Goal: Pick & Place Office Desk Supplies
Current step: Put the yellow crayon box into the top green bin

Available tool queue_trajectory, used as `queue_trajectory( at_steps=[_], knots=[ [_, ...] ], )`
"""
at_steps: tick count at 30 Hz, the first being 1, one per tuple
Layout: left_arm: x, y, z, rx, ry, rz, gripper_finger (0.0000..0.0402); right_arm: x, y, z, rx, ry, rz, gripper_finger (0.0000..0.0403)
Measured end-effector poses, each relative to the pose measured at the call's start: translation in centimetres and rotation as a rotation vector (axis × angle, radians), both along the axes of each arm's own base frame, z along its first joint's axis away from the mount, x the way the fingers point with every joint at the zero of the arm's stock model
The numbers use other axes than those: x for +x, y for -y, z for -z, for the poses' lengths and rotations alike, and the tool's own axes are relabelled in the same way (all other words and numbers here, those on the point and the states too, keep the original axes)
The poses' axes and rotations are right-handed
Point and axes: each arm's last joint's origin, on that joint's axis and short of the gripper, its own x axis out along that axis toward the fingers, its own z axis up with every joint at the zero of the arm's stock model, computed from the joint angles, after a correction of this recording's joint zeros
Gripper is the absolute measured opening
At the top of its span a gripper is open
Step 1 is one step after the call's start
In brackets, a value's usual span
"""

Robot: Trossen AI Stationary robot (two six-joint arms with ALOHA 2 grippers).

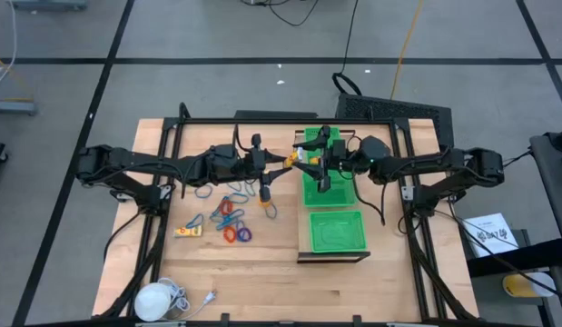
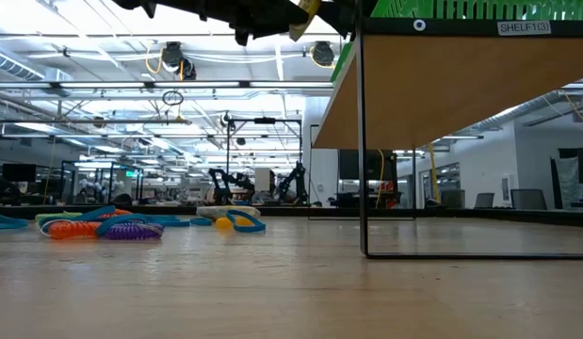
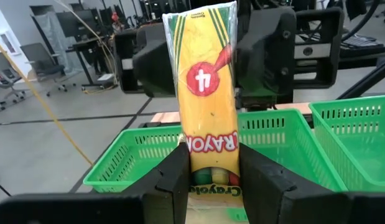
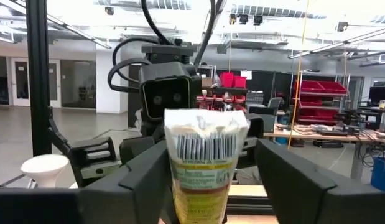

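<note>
Above a green mesh tray [image 1: 333,229], the left gripper [image 3: 214,177] pinches a yellow crayon packet [image 3: 208,93] upright; the right gripper's [image 4: 198,180] fingers stand spread around its far end. An early release would likely drop it.

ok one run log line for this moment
stage: handover above green trays | left gripper: shut on crayon packet | right gripper: fingers open around packet's other end | rings on table

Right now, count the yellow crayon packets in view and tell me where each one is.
2. One yellow crayon packet is held in the left gripper, between the two arms by the green trays. The other packet lies on the table beside the rings. More may be hidden.
</note>
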Motion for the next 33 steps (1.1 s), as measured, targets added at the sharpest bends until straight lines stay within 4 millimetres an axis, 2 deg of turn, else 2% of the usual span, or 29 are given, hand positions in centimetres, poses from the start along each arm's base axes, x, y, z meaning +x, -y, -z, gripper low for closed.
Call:
queue_trajectory(
  at_steps=[7,11,15,20,23,28,33],
  knots=[
    [0.0,0.0,0.0,-0.003,0.002,-0.004,0.012,0.0,0.0,0.1,-0.01,-0.004,0.002,0.0145],
    [0.0,0.0,0.0,-0.003,0.002,-0.004,0.012,0.0,0.0,0.0,-0.012,0.001,0.002,0.0119],
    [0.0,0.0,0.0,-0.004,0.003,-0.004,0.012,0.0,0.0,0.0,-0.012,0.001,0.002,0.0109],
    [0.0,0.0,0.0,-0.053,0.01,-0.019,0.0129,0.0,0.0,0.0,-0.012,0.001,0.003,0.0116],
    [-0.1,0.0,0.2,-0.096,0.001,-0.048,0.0164,0.0,0.0,0.0,-0.015,0.0,0.007,0.0115],
    [-0.1,0.2,0.3,-0.098,-0.008,-0.102,0.0252,0.0,0.1,0.0,-0.066,0.004,0.026,0.0106],
    [-0.9,0.4,-0.9,-0.095,0.029,-0.097,0.0317,-0.7,0.6,-0.6,-0.057,-0.012,0.053,0.0101]
  ],
)
